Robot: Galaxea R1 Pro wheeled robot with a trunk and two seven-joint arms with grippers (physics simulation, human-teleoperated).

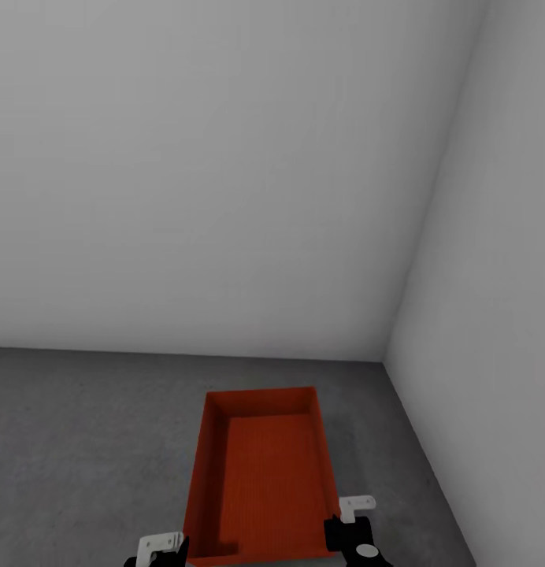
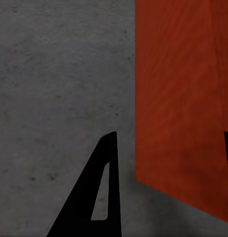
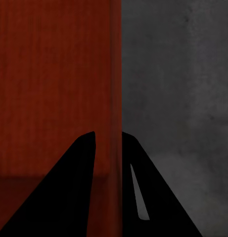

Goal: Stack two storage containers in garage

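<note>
Now the red storage container (image 1: 261,480) sits by the garage floor (image 1: 76,441) near the corner, long side pointing away from the robot. Right end effector (image 3: 108,143) pinches its right wall. Left end effector (image 2: 168,143) is spread open w/ the left wall between its fingers.

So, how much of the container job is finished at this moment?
One storage container is already in the garage corner, over the concrete floor. In hand: the right gripper pinches its wall, and the left gripper is at the opposite side. Whether it rests down yet is unclear. Left: releasing it, then stacking the second container.
</note>
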